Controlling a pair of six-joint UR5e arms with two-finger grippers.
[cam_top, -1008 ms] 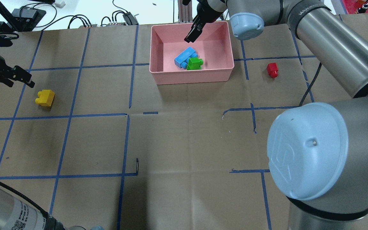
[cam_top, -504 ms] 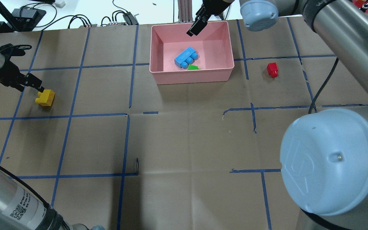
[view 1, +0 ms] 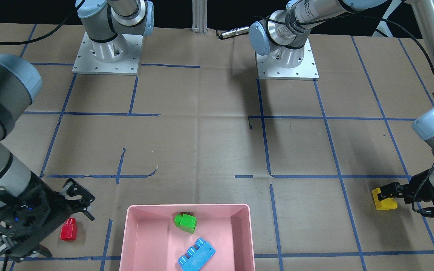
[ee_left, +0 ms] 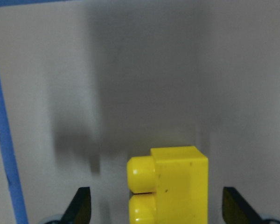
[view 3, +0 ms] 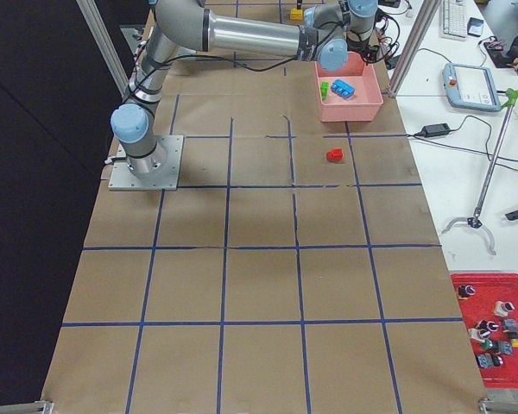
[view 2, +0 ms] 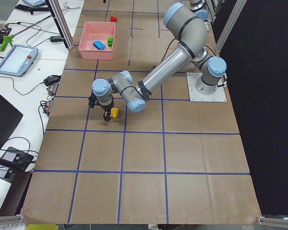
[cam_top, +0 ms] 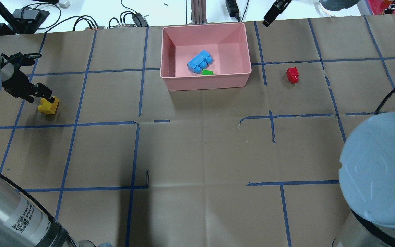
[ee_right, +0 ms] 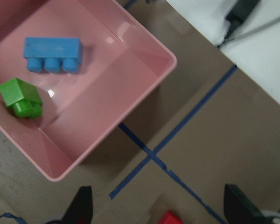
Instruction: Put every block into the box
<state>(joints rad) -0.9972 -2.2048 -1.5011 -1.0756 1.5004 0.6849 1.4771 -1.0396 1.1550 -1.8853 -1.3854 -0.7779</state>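
The pink box (cam_top: 206, 83) holds the light-blue block (cam_top: 199, 61) and the green block (cam_top: 207, 72); both also show in the front view, green (view 1: 185, 223) and blue (view 1: 196, 256). The yellow block (cam_top: 49, 106) lies on the table at the left. My left gripper (cam_top: 45, 97) is open and low, and in the left wrist view the yellow block (ee_left: 177, 186) sits between its fingers (ee_left: 81, 205). The red block (cam_top: 292, 74) lies right of the box. My right gripper (cam_top: 271, 15) is open and empty, above the table past the box's far right corner.
Brown paper with blue tape lines covers the table (cam_top: 197, 154). Cables and power units (cam_top: 129, 19) lie beyond the far edge. The right arm's elbow joint (cam_top: 379, 178) fills the near right of the overhead view.
My right gripper rose out of the box and moved right past its corner. The green block dropped against the box's near wall. My left gripper moved down onto the yellow block.
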